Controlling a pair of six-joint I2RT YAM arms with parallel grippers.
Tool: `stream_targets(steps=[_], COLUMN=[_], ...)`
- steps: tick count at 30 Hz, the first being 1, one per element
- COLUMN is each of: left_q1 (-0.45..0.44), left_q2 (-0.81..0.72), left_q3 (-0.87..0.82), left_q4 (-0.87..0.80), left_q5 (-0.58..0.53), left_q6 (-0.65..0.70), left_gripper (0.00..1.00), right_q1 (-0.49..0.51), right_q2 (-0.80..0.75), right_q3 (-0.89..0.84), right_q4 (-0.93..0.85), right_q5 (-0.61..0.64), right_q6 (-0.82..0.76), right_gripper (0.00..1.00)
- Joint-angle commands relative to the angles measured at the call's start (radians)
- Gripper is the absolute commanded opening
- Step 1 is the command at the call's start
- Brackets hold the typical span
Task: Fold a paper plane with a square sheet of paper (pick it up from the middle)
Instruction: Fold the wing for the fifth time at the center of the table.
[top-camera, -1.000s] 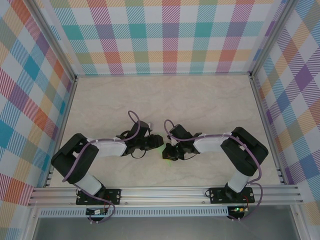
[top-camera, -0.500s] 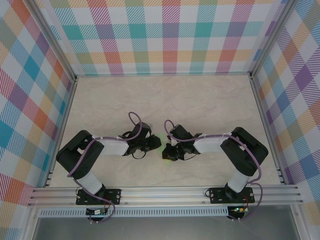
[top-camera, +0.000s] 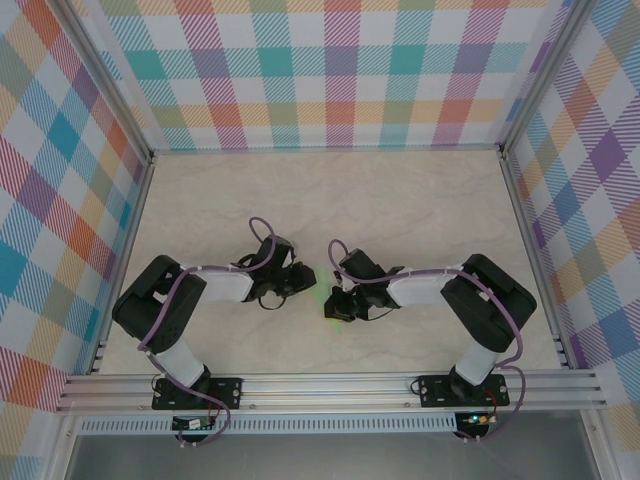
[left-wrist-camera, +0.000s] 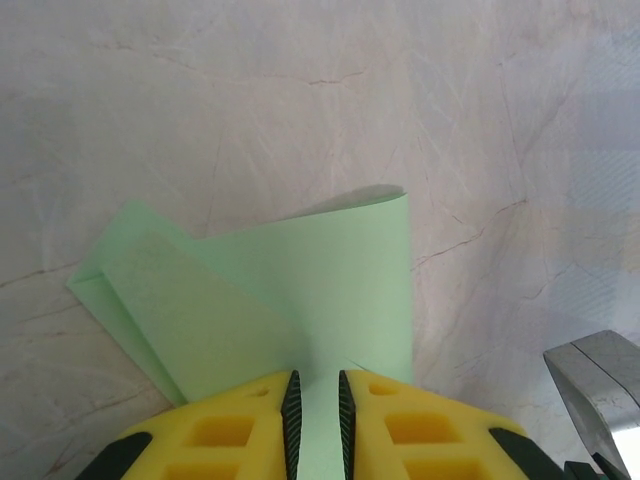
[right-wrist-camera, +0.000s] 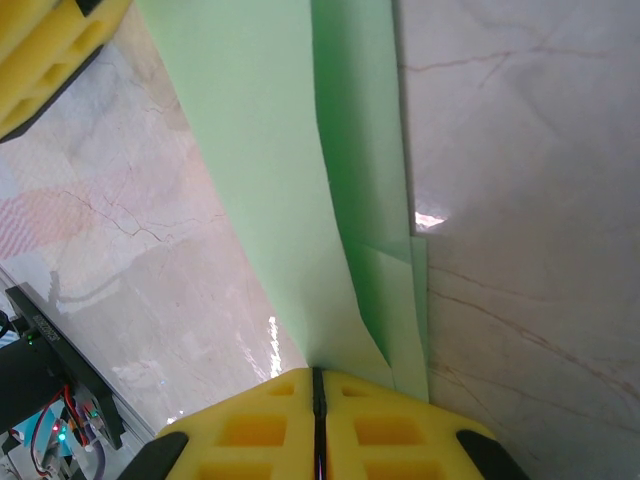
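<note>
My left claw (left-wrist-camera: 316, 392) is opening over one end of the square sheet of paper (left-wrist-camera: 300, 290), while my right claw (right-wrist-camera: 316, 378) is clamped shut on its other end. With one end held, I judge a crease can follow. The part-folded sheet lies on the table (left-wrist-camera: 300, 100). Its long axis runs from bottom centre to top left in the right wrist view, and its folded corner points left in the left wrist view.

Just a pale marble-look tabletop (top-camera: 400, 200), boxed in by pastel plaid walls (top-camera: 340, 70) and silver aluminium rails (top-camera: 330, 385).
</note>
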Motion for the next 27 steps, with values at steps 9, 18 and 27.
stream_targets(steps=[9,18,27], left_q1=[0.100,0.153,0.196], left_q2=[0.065,0.090,0.094], left_q3=[0.065,0.105,0.152], left_q4=[-0.071,-0.101,-0.141], left_q5=[-0.063,-0.028,0.005], left_q6=[0.083,0.127,0.172], left_gripper=[0.21,0.22,0.23], right_q1=[0.011,0.011,0.011], right_q2=[0.071,0.076,0.086], right_q3=[-0.049,-0.038,-0.025], right_q4=[-0.149,-0.162,-0.160], right_q5=[0.047,0.037,0.027], right_q6=[-0.032,-0.050,-0.053], right_gripper=[0.09,0.09,0.10])
